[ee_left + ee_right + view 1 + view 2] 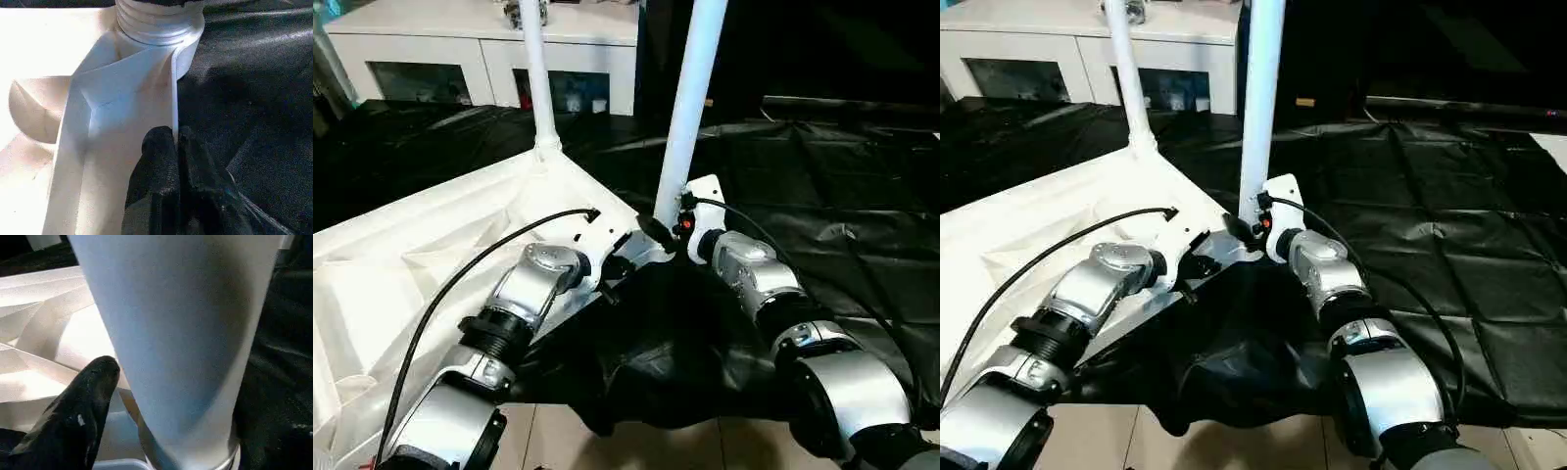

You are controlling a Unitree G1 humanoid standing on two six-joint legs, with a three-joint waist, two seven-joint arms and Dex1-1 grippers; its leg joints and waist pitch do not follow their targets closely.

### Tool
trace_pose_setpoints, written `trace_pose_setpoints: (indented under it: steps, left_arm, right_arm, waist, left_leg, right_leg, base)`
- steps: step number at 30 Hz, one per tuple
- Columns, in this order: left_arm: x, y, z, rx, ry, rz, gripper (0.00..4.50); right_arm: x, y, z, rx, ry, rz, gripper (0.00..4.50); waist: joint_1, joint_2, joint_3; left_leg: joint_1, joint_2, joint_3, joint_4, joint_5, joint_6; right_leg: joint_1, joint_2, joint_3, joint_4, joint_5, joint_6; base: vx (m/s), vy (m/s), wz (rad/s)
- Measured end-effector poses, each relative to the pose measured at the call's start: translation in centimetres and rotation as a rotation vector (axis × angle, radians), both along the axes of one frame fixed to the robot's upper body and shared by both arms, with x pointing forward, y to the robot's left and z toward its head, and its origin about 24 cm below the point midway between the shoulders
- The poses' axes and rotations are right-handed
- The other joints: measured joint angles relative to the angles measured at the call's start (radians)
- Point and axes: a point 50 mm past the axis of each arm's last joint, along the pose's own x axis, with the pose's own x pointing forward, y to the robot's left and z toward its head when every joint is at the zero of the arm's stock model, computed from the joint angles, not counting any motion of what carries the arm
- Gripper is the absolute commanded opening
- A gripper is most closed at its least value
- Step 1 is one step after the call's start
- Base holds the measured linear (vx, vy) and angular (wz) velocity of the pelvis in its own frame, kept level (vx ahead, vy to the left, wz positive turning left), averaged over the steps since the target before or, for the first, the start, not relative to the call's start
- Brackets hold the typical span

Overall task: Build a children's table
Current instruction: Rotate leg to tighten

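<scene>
Presently catalogued, largest first.

Work table [862,196]: draped in black sheeting, spanning the scene from left to far right; the sheet's near edge hangs in folds between the two forearms.

Cabinet [480,44]: white, with glass doors, standing at the far left beyond the draped surface.

Children's table [421,264]: white plastic, lying upside down on the black sheet at the left and centre, ribbed underside facing up. One corner points toward the right, in the middle of the scene.

Near leg [690,108]: white tube, long axis close to vertical with a slight lean to the right at its top, rising out of the nearest corner socket and running off the upper edge.

Far leg [536,73]: thinner-looking white tube, also close to upright, seated in the far corner socket of the top.

Right gripper [161,382]: at the foot of the near leg. One black finger [80,401] lies alongside the tube toward the table's ribs with a sliver of gap; the opposite finger is hidden, so whether the jaws grasp the leg cannot be told.

Left gripper [177,147]: jaws closed, pinching the thin upright rim of the table top just near the threaded corner socket [159,22].

Black cable [470,274]: arcs along the left forearm toward its wrist.
</scene>
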Motion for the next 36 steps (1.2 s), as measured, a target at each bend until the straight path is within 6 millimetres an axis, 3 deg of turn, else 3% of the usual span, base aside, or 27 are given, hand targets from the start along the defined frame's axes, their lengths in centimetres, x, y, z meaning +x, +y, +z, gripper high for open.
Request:
trace_pose_setpoints:
  steps: [4,10,20,27,36]
  left_arm:
    - [-0.4,0.5,0.2,0.003,-0.007,-0.039,0.0]
    - [-1.2,1.0,0.6,0.0,-0.02,-0.135,0.0]
    - [-3.2,2.2,0.8,-0.027,0.024,-0.282,0.0]
    - [-4.4,3.0,1.2,-0.03,0.06,-0.395,0.0]
    - [-5.0,3.5,1.1,-0.015,0.092,-0.466,0.0]
  right_arm:
    - [-0.1,0.0,0.2,-0.001,-0.013,0.062,3.92]
    - [-0.6,-0.9,0.2,-0.039,-0.027,0.186,3.92]
    - [-3.1,-3.8,-0.6,-0.108,-0.012,0.491,3.92]
    - [-4.8,-4.1,-0.3,-0.087,-0.014,0.65,3.92]
    - [-6.0,-4.3,-0.5,-0.096,0.003,0.717,3.08]
  waist:
    - [0.002,0.002,0.001]
    - [0.023,0.012,0.008]
    - [0.051,0.015,0.01]
    - [0.062,0.016,0.012]
    - [0.071,0.016,0.012]
  left_leg:
    - [-0.001,0.0,0.0,-0.002,0.0,0.0]
    - [-0.005,0.0,0.003,-0.004,0.0,0.0]
    - [-0.006,0.001,0.005,-0.003,0.0,0.0]
    - [-0.007,0.001,0.005,-0.002,0.0,0.0]
    - [-0.007,0.001,0.005,0.0,0.0,0.0]
  right_leg:
    - [-0.002,0.001,0.0,-0.001,0.002,-0.004]
    - [-0.006,0.001,0.0,-0.003,0.001,-0.006]
    - [-0.007,0.001,0.0,0.0,0.0,-0.007]
    - [-0.007,0.001,0.0,0.0,0.0,-0.007]
    - [-0.007,0.001,0.0,0.002,0.0,-0.007]
  base:
    - [0.0,0.0,0.0]
    - [0.0,0.0,0.0]
    - [0.0,0.0,0.0]
    - [0.0,0.0,0.0]
    - [0.0,0.0,0.0]
